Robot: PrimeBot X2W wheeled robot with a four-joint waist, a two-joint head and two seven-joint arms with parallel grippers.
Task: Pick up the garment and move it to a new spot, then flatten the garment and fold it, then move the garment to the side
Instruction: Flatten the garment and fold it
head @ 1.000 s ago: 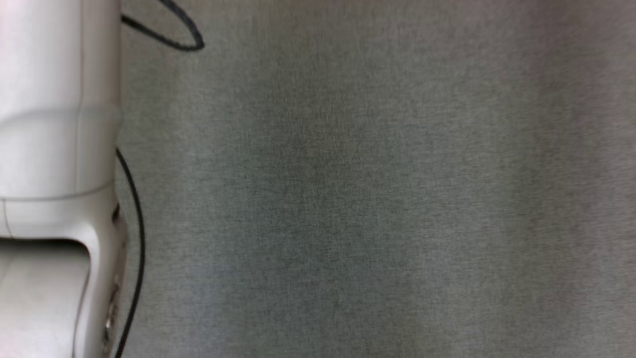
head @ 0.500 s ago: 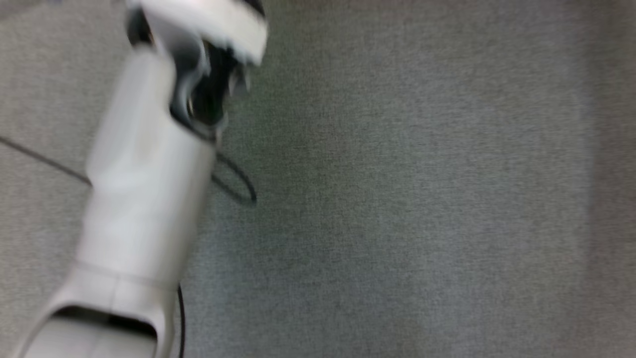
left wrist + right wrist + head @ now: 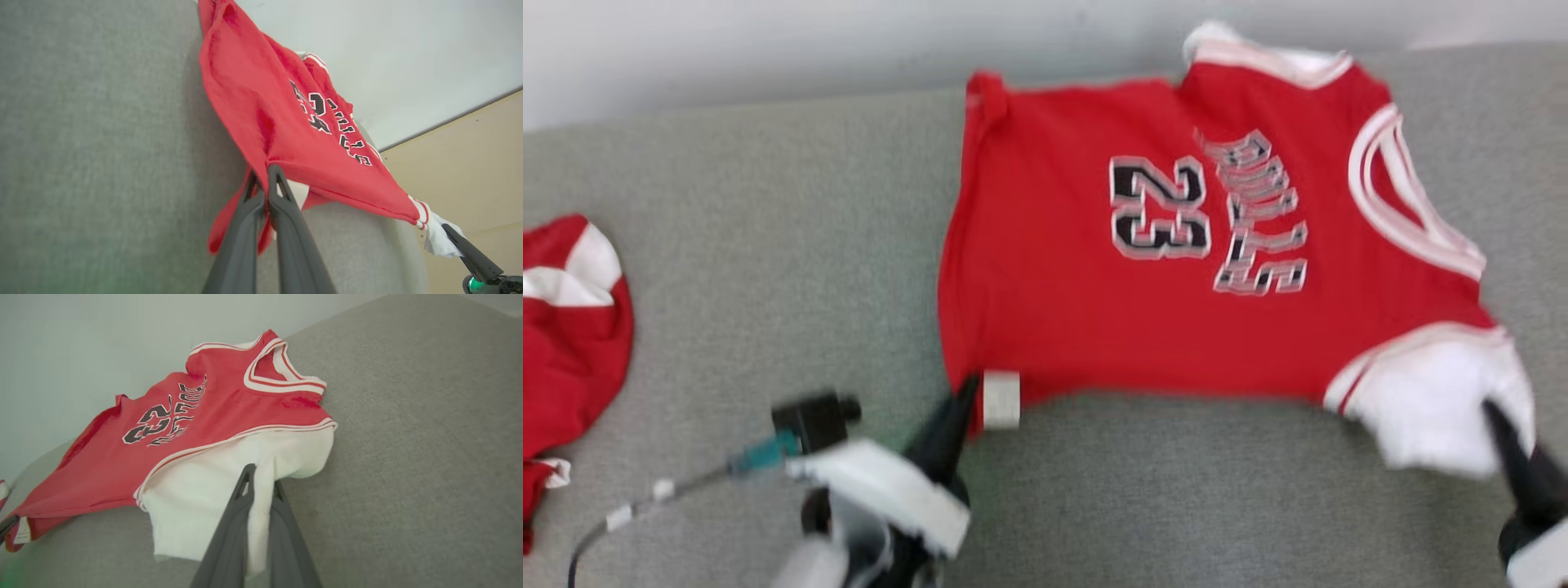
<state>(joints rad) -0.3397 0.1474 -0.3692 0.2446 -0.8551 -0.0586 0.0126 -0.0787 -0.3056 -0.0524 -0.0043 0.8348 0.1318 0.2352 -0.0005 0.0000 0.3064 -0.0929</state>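
On the grey surface (image 3: 768, 245), close to the pale wall (image 3: 768, 49) along its far edge, a red jersey (image 3: 1054, 310) lies front up and spread almost flat. Its long axis runs across the head view from side to side. The hem is at the robot's left and the white-trimmed neck (image 3: 1388, 188) points to the robot's right. The number 23 (image 3: 1160, 208) and the lettering (image 3: 1258, 216) beside it are turned sideways, with their tops toward the neck end. A white sleeve (image 3: 1429, 408) sticks out at the near right corner, and another shows at the far right, touching the wall. The left gripper (image 3: 968, 392) is closed on the near hem corner, its two dark fingers pinching red cloth just beside a small white label (image 3: 1001, 398). In the left wrist view a flap of hem hangs below the pinch. The right gripper (image 3: 1494, 416) is closed on the near white sleeve, and in the right wrist view white cloth is bunched between its fingers. The jersey's near edge runs from one grip to the other, roughly parallel to the wall, and the grippers are well apart at its two near corners. At the far left of the head view, apart from the jersey, a second red and white garment (image 3: 572, 343) lies crumpled on the surface. A thin cable (image 3: 645, 502) trails from the left wrist. The head view is somewhat blurred.
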